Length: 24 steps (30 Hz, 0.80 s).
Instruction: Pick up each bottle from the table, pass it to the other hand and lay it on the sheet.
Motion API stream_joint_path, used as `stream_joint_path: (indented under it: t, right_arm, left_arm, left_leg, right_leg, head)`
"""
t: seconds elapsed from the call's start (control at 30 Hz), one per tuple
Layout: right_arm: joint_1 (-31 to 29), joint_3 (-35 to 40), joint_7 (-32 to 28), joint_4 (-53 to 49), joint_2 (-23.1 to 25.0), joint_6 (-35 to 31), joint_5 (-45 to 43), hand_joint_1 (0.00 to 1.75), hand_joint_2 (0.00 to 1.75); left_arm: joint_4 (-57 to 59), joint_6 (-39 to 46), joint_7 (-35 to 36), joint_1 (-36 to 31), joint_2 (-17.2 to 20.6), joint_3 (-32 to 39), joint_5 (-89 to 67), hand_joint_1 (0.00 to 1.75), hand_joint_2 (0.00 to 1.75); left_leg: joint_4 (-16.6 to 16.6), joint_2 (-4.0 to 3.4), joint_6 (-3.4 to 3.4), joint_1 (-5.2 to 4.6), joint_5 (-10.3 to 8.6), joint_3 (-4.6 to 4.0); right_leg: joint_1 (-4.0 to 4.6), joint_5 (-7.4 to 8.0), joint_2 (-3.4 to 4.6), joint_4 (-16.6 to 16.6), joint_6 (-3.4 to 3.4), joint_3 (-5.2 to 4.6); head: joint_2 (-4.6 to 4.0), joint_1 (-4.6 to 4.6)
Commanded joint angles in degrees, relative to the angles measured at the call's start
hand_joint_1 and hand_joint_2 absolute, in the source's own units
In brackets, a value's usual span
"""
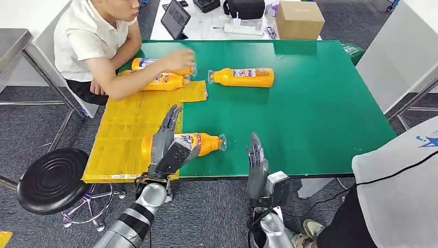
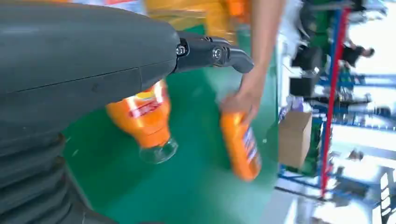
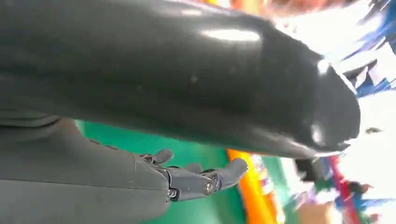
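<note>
Left hand over near-edge bottle.

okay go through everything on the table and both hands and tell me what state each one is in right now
Near bottle: lying half on the yellow sheet, under the left hand.
Left hand: over it, grip unclear.
Right hand: open, holding nothing.
Middle bottle: lying on green table.
Far bottles: lying under a person's hand.

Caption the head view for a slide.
Left hand over an orange bottle on the yellow sheet's edge; a person's hand on another.
</note>
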<state>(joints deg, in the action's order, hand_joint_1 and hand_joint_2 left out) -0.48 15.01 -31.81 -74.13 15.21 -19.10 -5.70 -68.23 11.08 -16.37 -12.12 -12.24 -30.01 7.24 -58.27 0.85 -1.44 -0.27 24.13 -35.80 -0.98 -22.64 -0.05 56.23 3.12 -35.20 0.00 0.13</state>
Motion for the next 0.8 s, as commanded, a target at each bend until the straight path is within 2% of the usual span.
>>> stream_joint_path:
  t: [0.03, 0.1, 0.17, 0.2, 0.23, 0.27, 0.3, 0.47, 0.5, 0.57, 0.67, 0.7, 0.73, 0.77, 0.8]
  right_arm:
    - [-1.2, 3.8, -2.7, -7.7, -12.9, -14.2, 28.6, 0.00, 1.75]
    - [-3.4, 2.8, -2.5, -3.4, -13.9, -14.7, 33.0, 0.00, 1.75]
    - [-5.9, 2.1, -2.8, 1.8, -14.3, -15.4, 38.2, 0.00, 1.75]
    - [-6.6, 2.1, -2.3, 3.3, -14.3, -16.8, 40.7, 0.00, 1.75]
    - [-7.0, 2.1, -2.3, 4.0, -14.1, -16.8, 40.8, 0.00, 1.75]
    - [-7.0, 2.1, -2.3, 4.0, -14.1, -16.8, 40.8, 0.00, 1.75]
    - [-6.9, 2.2, -2.3, 4.1, -13.9, -16.9, 41.0, 0.00, 1.75]
    - [-6.7, 2.5, -2.2, 3.7, -13.8, -17.2, 41.3, 0.00, 1.75]
    - [-7.1, 3.0, -0.8, 4.4, -14.1, -18.0, 43.8, 0.00, 1.75]
    - [-8.9, 3.9, 0.9, 7.4, -14.4, -20.9, 48.9, 0.00, 1.75]
    - [-10.2, -0.4, 3.6, 10.5, -12.9, -20.9, 64.6, 0.00, 1.75]
    - [-10.7, -0.9, 4.3, 11.4, -12.8, -20.9, 66.9, 0.00, 1.75]
    - [-13.1, -1.8, 6.8, 15.1, -13.0, -20.9, 72.4, 0.00, 1.75]
    - [-13.1, -1.8, 6.8, 15.1, -13.0, -20.9, 72.4, 0.00, 1.75]
    - [-15.6, -1.5, 7.9, 18.9, -13.2, -20.9, 73.7, 0.00, 1.75]
  left_arm:
    - [-14.6, -0.2, -4.1, 6.2, 7.7, 3.2, 10.5, 0.00, 1.75]
    - [-15.3, -5.9, -2.1, 6.8, 8.5, 6.9, 16.4, 0.00, 1.75]
    - [-16.1, -8.0, -3.6, 7.9, 8.3, 12.0, 17.0, 0.00, 1.75]
    - [-16.7, -8.4, -4.2, 8.1, 8.1, 13.5, 16.4, 0.00, 1.75]
    - [-17.3, -8.6, -4.1, 8.3, 8.0, 13.8, 16.3, 0.00, 1.75]
    - [-17.3, -8.6, -4.1, 8.3, 8.0, 13.8, 16.3, 0.00, 1.75]
    - [-17.5, -8.6, -4.1, 8.4, 7.8, 13.7, 16.3, 0.00, 1.75]
    - [-17.6, -8.6, -3.9, 8.5, 7.4, 13.5, 15.9, 0.00, 1.75]
    - [-17.9, -8.1, -4.6, 8.7, 6.7, 14.1, 15.4, 0.00, 1.75]
    - [-18.4, -6.7, -5.8, 8.6, 6.2, 14.9, 13.5, 0.00, 1.75]
    - [-18.5, -6.2, -4.4, 8.6, 5.0, 14.5, 13.0, 0.00, 1.75]
    - [-18.4, -6.4, -4.1, 8.7, 5.1, 14.0, 12.6, 0.00, 1.75]
    - [-17.7, -6.6, -3.7, 8.6, 5.1, 13.2, 12.1, 0.00, 1.75]
    - [-17.7, -6.6, -3.7, 8.6, 5.1, 13.2, 12.1, 0.00, 1.75]
    - [-17.1, -6.5, -3.2, 8.4, 5.0, 13.1, 12.2, 0.00, 1.75]
  left_leg:
    - [0.0, -0.09, 0.08, 0.04, 0.14, 0.23]
    - [0.0, -0.25, 0.13, 0.09, 0.27, 0.45]
    - [0.1, -0.19, 0.07, 0.04, 0.06, 0.31]
    - [0.2, -0.41, 0.11, 0.06, 0.11, 0.48]
    - [0.1, -0.41, 0.08, 0.07, 0.08, 0.22]
    - [0.1, -0.62, 0.14, 0.09, 0.17, 0.47]
    - [0.1, -0.37, 0.10, 0.05, 0.10, 0.26]
    - [0.1, -0.15, 0.07, 0.05, 0.02, 0.21]
    - [0.1, -0.22, 0.11, 0.07, 0.12, 0.38]
    - [0.0, -0.21, 0.06, 0.04, 0.03, 0.20]
    - [0.0, -0.21, 0.07, 0.06, 0.04, 0.21]
    - [0.0, -0.24, 0.09, 0.08, 0.07, 0.28]
    - [0.0, -0.15, 0.05, 0.04, -0.01, 0.13]
    - [0.0, -0.20, 0.08, 0.06, 0.04, 0.25]
    - [0.0, -0.22, 0.10, 0.08, 0.08, 0.34]
  right_leg:
    - [0.06, -0.11, 0.04, 0.0, -0.11, 0.24]
    - [0.11, -0.19, 0.16, 0.0, -0.18, 0.39]
    - [0.05, 0.01, 0.17, -0.2, -0.10, 0.28]
    - [0.08, 0.04, 0.38, -0.2, -0.15, 0.41]
    - [0.07, 0.09, 0.38, -0.2, -0.09, 0.18]
    - [0.11, 0.06, 0.56, -0.2, -0.18, 0.37]
    - [0.07, 0.03, 0.27, -0.1, -0.12, 0.20]
    - [0.07, -0.01, 0.08, -0.1, -0.10, 0.19]
    - [0.09, -0.08, 0.15, -0.1, -0.15, 0.34]
    - [0.05, 0.00, 0.14, -0.1, -0.07, 0.18]
    - [0.06, 0.00, 0.14, -0.1, -0.08, 0.20]
    - [0.08, -0.02, 0.15, -0.1, -0.11, 0.27]
    - [0.04, 0.03, 0.09, -0.1, -0.06, 0.13]
    - [0.07, 0.00, 0.12, -0.1, -0.09, 0.24]
    - [0.09, -0.03, 0.13, -0.1, -0.13, 0.33]
  head:
    - [0.00, -0.02]
    - [0.00, -0.02]
    - [0.00, 0.00]
    - [0.00, 0.02]
    - [0.00, -0.02]
    - [0.00, -0.02]
    - [0.00, 0.04]
    - [0.00, -0.02]
    - [0.00, 0.00]
    - [0.00, -0.02]
    - [0.00, 0.00]
    - [0.00, 0.00]
    - [0.00, 0.00]
    - [0.00, 0.00]
    - [0.00, 0.00]
